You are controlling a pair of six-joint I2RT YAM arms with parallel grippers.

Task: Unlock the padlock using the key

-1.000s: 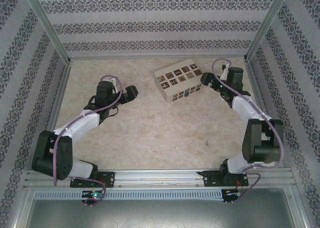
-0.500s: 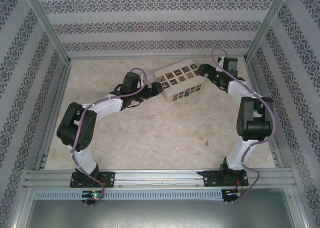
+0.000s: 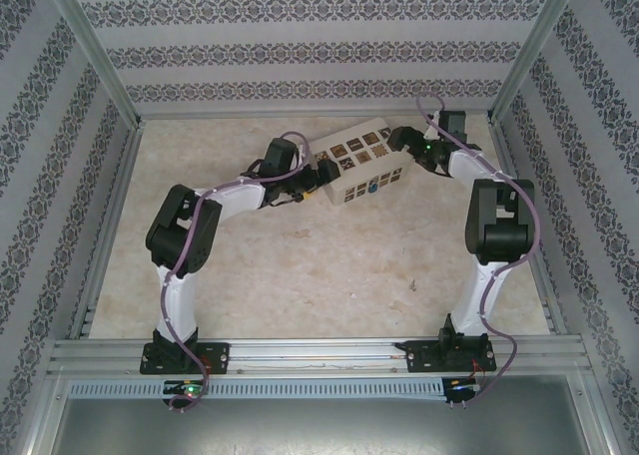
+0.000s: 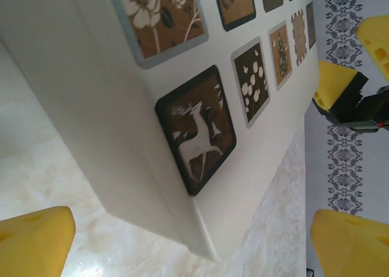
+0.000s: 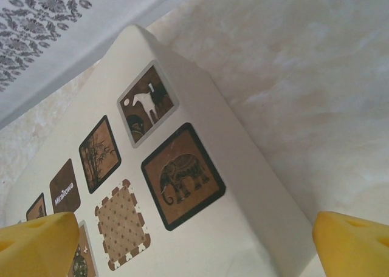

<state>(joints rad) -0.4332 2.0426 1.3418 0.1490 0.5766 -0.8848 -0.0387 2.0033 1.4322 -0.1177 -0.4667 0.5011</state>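
Padlock (image 3: 371, 187) first: tiny, blue, hanging on the near face of the box (image 3: 357, 161), near its middle, touched by neither tool. Too small to tell how the shackle stands.

Big change on the left. A second ago, out over the middle of the worktop (image 3: 300, 265), well apart from the box; half a second ago, closing in; now right up at the box's left end. Over to the left tool (image 3: 318, 175): released, jaws spread wide, flanking the box corner with the deer picture (image 4: 197, 140), gripping nothing.

Smaller shift on the right. Started just beside the box's right end, has since slid back towards the far wall, and now sits at the far right corner. Right tool (image 3: 399, 139): released as well, jaws as wide as before, with the elephant picture (image 5: 182, 177) and the box's edge between them, clamping nothing. Same right tool (image 4: 357, 64) caught from the left wrist, past the far end of the box.

Box itself: same spot, same slant as a second ago. Closed up, so cannot tell what lies inside.

One small dark speck (image 3: 412, 285) on the near right part of the worktop, well apart from the box; cannot tell what.
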